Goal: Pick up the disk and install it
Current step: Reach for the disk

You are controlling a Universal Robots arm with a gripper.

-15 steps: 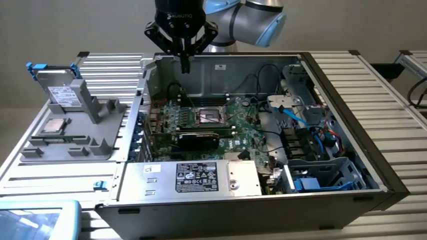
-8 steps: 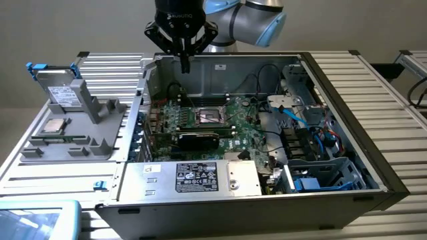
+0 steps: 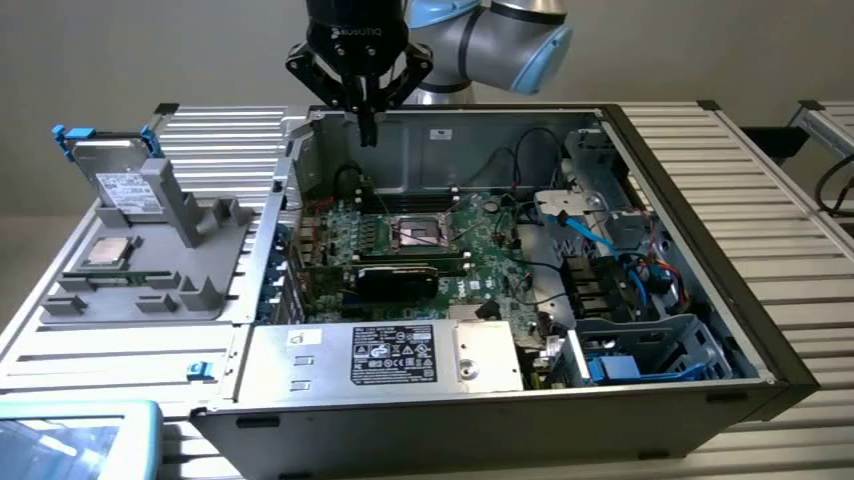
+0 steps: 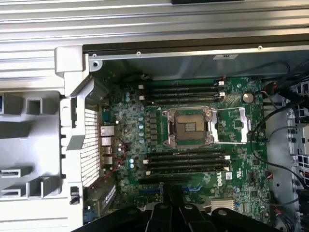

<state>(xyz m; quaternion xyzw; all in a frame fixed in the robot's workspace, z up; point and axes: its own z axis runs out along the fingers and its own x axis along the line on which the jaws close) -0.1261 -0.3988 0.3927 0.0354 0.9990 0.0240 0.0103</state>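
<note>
The disk (image 3: pixel 130 183) stands upright in a grey holder (image 3: pixel 147 290) outside the open computer case, on the exterior view's left. It is silver-grey with a white label, and its blue carrier bracket (image 3: pixel 74 133) shows at the top. My gripper (image 3: pixel 364 128) hangs above the rear of the case, well to the right of the disk, with its fingers shut together on nothing. In the wrist view the gripper (image 4: pixel 170 192) points down over the green motherboard (image 4: pixel 193 159), near the CPU socket (image 4: pixel 189 126).
A small square CPU chip (image 3: pixel 107 255) lies on the grey holder in front of the disk. Inside the case are a silver power supply (image 3: pixel 394 355) with a black label, a blue-railed drive bay (image 3: pixel 641 350) and loose cables (image 3: pixel 587 230). Ribbed metal table surface (image 3: pixel 747 170) surrounds the case.
</note>
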